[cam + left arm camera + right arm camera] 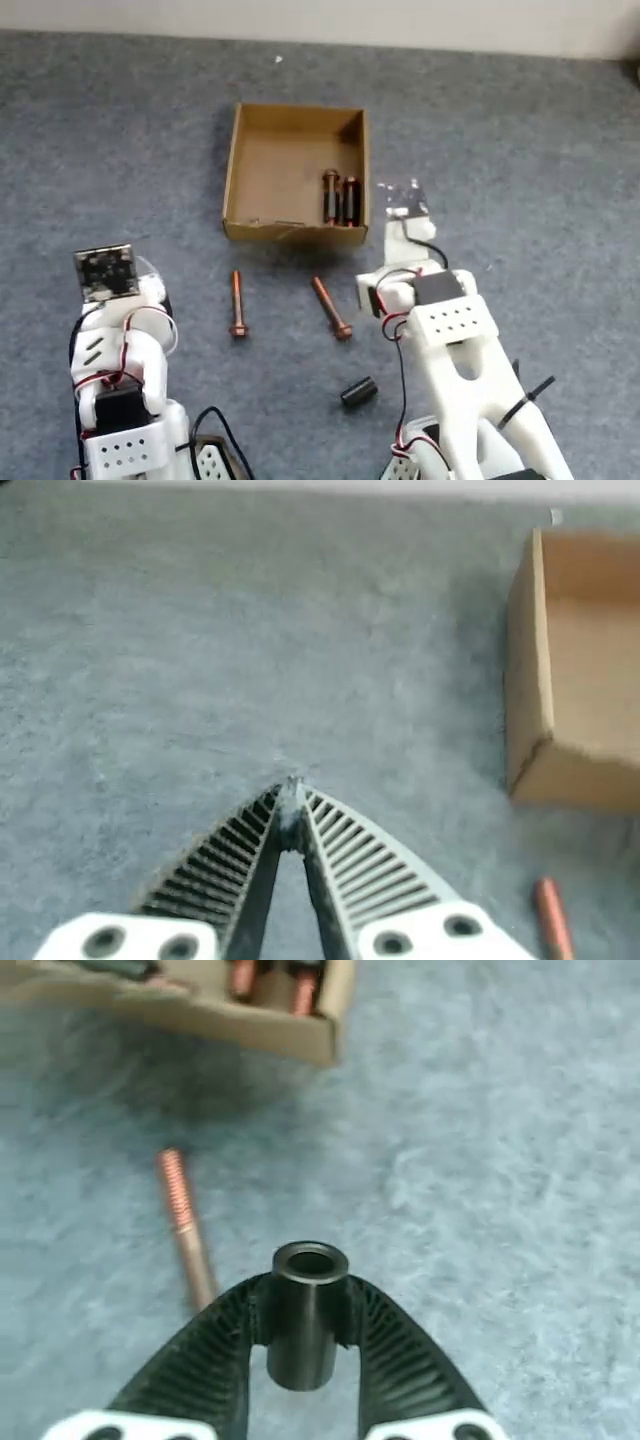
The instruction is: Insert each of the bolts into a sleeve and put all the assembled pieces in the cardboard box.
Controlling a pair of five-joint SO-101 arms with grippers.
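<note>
My right gripper (305,1298) is shut on a black sleeve (300,1352), held upright with its open bore on top, just above the carpet. A copper bolt (186,1226) lies close beside it, and the same bolt (330,307) shows in the high view. A second bolt (237,303) lies left of it, its tip (551,916) showing past my left gripper (291,802), which is shut and empty over bare carpet. Another black sleeve (358,391) lies loose near the right arm (455,330). The cardboard box (250,228) holds two assembled pieces (340,198) at its right side.
Grey carpet covers the whole work surface. The box's near wall (230,1022) stands a short way ahead of the right gripper, and its corner (530,750) is to one side of the left gripper. The left arm (120,340) sits at the near left.
</note>
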